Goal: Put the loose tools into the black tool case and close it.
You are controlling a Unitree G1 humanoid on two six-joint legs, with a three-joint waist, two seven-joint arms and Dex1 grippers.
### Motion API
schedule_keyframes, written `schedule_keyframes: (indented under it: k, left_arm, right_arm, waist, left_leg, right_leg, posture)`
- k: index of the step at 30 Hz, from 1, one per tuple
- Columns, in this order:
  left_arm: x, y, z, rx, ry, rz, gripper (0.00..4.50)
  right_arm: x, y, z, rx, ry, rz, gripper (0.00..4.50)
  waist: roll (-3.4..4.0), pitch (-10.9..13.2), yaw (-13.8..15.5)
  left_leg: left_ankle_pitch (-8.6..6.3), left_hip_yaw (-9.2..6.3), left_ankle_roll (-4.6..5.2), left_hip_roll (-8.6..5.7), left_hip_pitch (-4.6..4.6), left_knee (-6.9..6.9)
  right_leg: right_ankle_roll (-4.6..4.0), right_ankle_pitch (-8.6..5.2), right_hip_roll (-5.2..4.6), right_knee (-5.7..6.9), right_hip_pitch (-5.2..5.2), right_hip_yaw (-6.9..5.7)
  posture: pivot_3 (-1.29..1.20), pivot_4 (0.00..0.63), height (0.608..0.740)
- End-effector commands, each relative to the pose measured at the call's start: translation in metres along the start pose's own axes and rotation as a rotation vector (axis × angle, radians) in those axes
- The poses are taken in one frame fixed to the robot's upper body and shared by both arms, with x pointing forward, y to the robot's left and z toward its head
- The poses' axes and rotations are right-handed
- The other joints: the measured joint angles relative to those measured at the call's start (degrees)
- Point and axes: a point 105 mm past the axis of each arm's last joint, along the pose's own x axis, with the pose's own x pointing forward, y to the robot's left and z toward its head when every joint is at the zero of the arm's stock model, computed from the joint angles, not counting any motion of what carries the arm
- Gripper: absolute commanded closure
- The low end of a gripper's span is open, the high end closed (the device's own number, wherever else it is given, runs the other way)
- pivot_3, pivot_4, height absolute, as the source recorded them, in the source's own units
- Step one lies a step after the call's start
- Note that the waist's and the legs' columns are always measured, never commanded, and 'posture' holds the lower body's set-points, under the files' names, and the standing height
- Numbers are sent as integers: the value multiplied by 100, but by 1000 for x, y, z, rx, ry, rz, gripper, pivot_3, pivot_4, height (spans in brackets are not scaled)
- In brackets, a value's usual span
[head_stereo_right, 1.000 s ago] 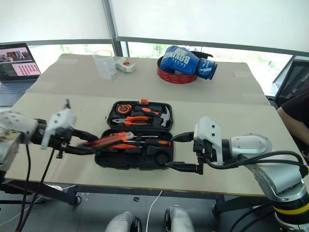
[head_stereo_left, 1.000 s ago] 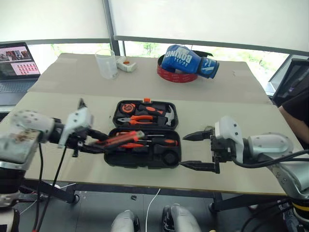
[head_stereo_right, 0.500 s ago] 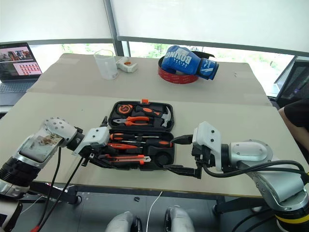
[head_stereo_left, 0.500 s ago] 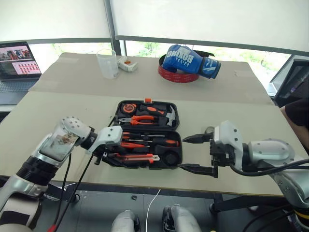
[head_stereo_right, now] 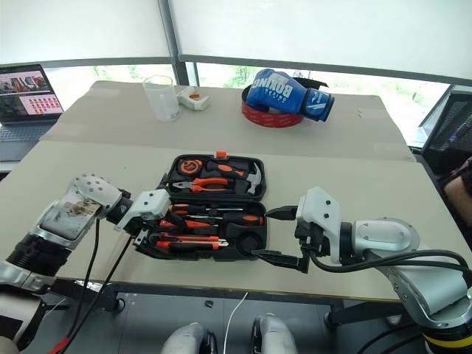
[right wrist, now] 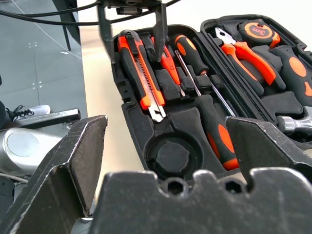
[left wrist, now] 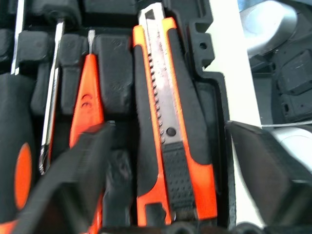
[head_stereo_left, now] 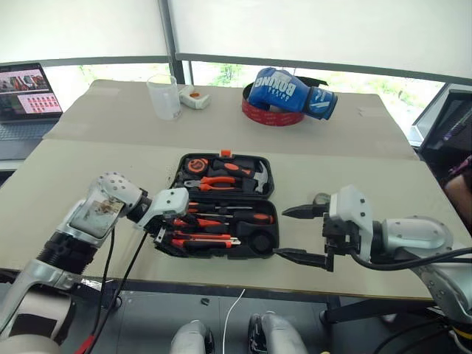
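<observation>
Tools all seem to lie in the black tool case [head_stereo_left: 221, 203] now, which sits open in the middle of the table [head_stereo_left: 88, 158]. The utility knife [left wrist: 168, 126] rests in the slot along the near edge. The slim tester screwdriver [left wrist: 87, 102] lies just beside it. The two black-and-orange screwdrivers [right wrist: 207, 112] lie a bit farther in.

The left gripper [left wrist: 165, 161] hangs over the left end of the knife. Its two fingers stand wide apart, one on each side, and hold nothing. The right gripper [head_stereo_left: 301, 234] waits just past the right end of the case. Its fingers are spread wide too, and it is empty.

I think the next job is to shut the case. To do that well, the left gripper should lift straight up and not bump the knife. Then the far half can fold over the near half.

The left wrist view shows the knife down in its slot, though its near end is blurry, so I cannot be sure it sits flat. The head views show the whole case, with the hammer [head_stereo_left: 254, 177] and pliers [head_stereo_left: 210, 181] in the far half.
</observation>
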Motion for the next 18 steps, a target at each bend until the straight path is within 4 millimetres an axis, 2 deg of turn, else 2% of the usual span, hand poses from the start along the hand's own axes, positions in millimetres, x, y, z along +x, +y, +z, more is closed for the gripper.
schedule_keyframes:
  k: [1, 4, 7, 16, 18]
  left_arm:
    - [-23, 10, 18, 32, -51, 87, 48]
    - [-35, 7, 21, 25, -79, 87, 48]
    - [-41, 3, 18, 24, -66, 85, 732]
    - [-34, -12, 10, 35, -7, 9, 3921]
    - [-29, -15, 1, 45, 40, -7, 4443]
  right_arm:
    - [-1, 1, 7, -40, -22, -6, 0]
    - [0, 1, 6, -37, -22, -5, 0]
    - [0, 1, 5, -38, -20, -2, 0]
    - [0, -2, 4, -44, -14, 1, 0]
    - [0, -2, 4, -43, -13, -1, 0]
  waist:
    - [0, 0, -2]
    - [0, 0, -10]
    - [0, 0, -24]
    - [0, 0, -3]
    - [0, 0, -3]
  left_leg:
    - [0, 0, 0, 0, 0, 1]
    - [0, -1, 0, 2, 1, 1]
    - [0, -1, 0, 3, 1, -1]
    - [0, -1, 0, 0, 1, -1]
    - [0, -1, 0, 1, 1, -1]
  right_leg:
    - [0, 0, 0, 1, 0, 0]
    - [0, 0, 0, 1, 0, 1]
    - [0, 0, 1, 1, 0, 1]
    - [1, 0, -1, -1, 0, 1]
    - [0, 0, 0, 0, 0, 1]
  posture:
    - [0, 150, 714]
    - [0, 150, 714]
    - [0, 150, 714]
    - [0, 150, 714]
    - [0, 150, 714]
